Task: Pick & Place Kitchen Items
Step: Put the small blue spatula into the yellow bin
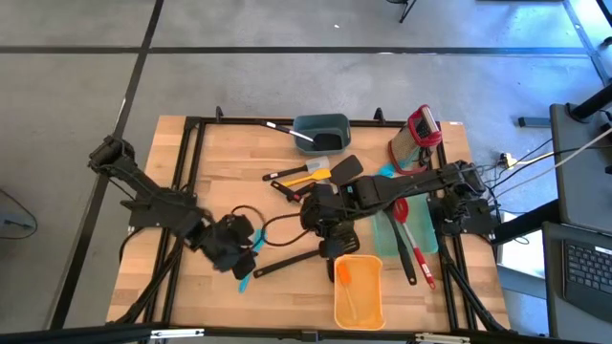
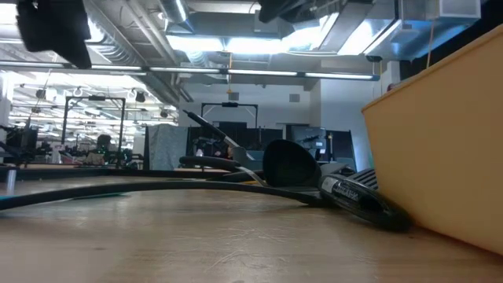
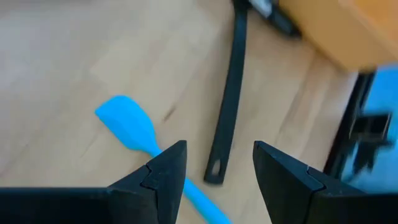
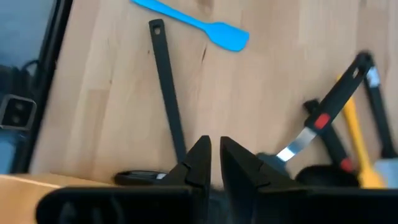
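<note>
Left gripper (image 3: pixel 214 168) hangs open and empty over the black slotted turner's handle (image 3: pixel 227 106), teal spatula (image 3: pixel 127 127) just beside it. Looks like pickup stage: drop, pinch. Right gripper (image 4: pixel 214 163) shut, empty.

Light was even and fairly bright over the wooden table (image 1: pixel 239 153), with only soft, short shadows under the utensils. In the low view, ceiling lights (image 2: pixel 228 43) glared white, and the near table surface and the orange bin (image 2: pixel 440 149) beside the camera were out of focus. The left wrist view was smeared by motion blur, the blue spatula (image 3: pixel 127 127) soft-edged. The right wrist view was sharper, though its far edges softened.
</note>
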